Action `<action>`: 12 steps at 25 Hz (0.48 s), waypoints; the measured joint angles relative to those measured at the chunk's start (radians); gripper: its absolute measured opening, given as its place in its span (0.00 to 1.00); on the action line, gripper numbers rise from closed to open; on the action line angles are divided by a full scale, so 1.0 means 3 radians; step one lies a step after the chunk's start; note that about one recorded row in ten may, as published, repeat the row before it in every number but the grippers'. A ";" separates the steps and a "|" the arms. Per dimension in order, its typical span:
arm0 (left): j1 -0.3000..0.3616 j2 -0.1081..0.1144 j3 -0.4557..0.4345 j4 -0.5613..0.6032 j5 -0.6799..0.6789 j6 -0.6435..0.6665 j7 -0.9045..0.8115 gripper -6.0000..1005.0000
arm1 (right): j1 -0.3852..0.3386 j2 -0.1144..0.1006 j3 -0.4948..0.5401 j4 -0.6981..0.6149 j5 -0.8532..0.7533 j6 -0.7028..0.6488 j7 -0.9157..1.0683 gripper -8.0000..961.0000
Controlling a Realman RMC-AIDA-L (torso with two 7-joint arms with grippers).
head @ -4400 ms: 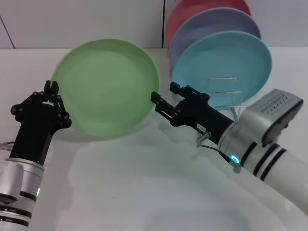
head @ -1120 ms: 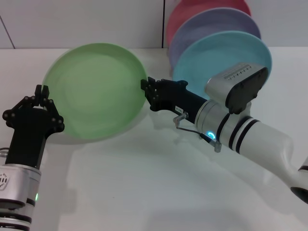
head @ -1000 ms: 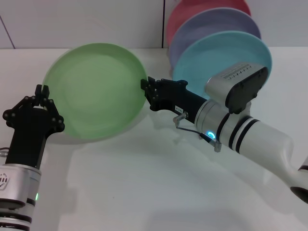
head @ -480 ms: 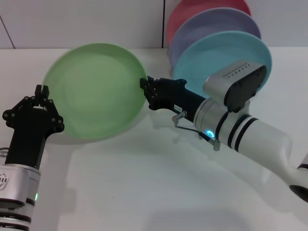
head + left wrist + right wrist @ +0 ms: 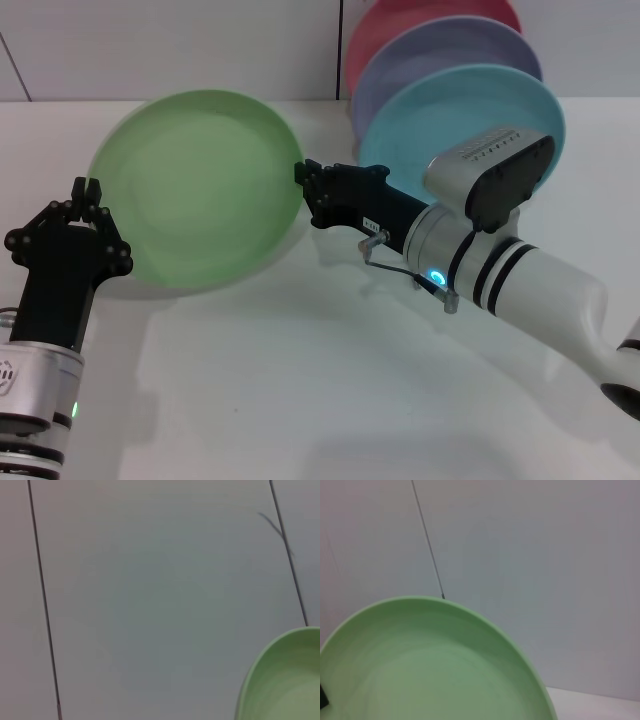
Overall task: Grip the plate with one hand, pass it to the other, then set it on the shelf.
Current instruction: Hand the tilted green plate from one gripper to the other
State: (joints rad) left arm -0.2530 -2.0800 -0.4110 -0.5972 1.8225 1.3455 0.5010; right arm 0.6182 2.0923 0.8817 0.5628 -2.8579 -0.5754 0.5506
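1. The green plate (image 5: 195, 190) is held up, tilted, between both grippers.
2. The left gripper (image 5: 88, 190) pinches its left edge.
3. The right gripper (image 5: 305, 190) is at its right edge; its fingers are closed on it.
4. If the left lets go too soon, the plate could fall.

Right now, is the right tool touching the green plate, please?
Touching: in the head view the right tool meets the plate's rim with no gap visible. The left tool holds the opposite edge.

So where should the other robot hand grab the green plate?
Probably on its raised rim, at the edge nearest the right end effector, coming in from the right. The green plate is held tilted up off the table, with the left end effector at the opposite edge, and the right one has already closed on that right rim.
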 joint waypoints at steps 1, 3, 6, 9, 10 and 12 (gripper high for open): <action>0.0000 0.0000 0.0000 0.0000 0.0000 0.0000 0.0000 0.04 | 0.0000 0.0000 0.0000 0.0000 0.0000 0.0000 0.0000 0.06; 0.0000 0.0000 0.0000 0.0002 0.0004 -0.0002 -0.0002 0.04 | 0.0000 0.0000 -0.0009 0.0007 0.0001 0.0001 0.0000 0.05; 0.0000 0.0000 0.0000 0.0005 0.0010 -0.0004 -0.0003 0.04 | 0.0005 0.0000 -0.0031 0.0012 0.0001 0.0002 0.0000 0.05; 0.0000 0.0001 0.0000 0.0007 0.0010 -0.0005 -0.0003 0.04 | 0.0009 0.0000 -0.0039 0.0012 0.0001 0.0002 0.0000 0.05; 0.0000 0.0000 0.0002 0.0007 0.0010 -0.0005 -0.0003 0.04 | 0.0010 -0.0001 -0.0039 0.0013 0.0001 0.0002 0.0000 0.05; 0.0000 0.0001 0.0003 0.0007 0.0010 -0.0005 -0.0003 0.04 | 0.0010 -0.0001 -0.0040 0.0013 0.0002 0.0003 0.0000 0.05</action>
State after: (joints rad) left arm -0.2530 -2.0799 -0.4103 -0.5950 1.8255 1.3438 0.5000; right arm 0.6212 2.0921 0.8698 0.5667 -2.8573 -0.5747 0.5507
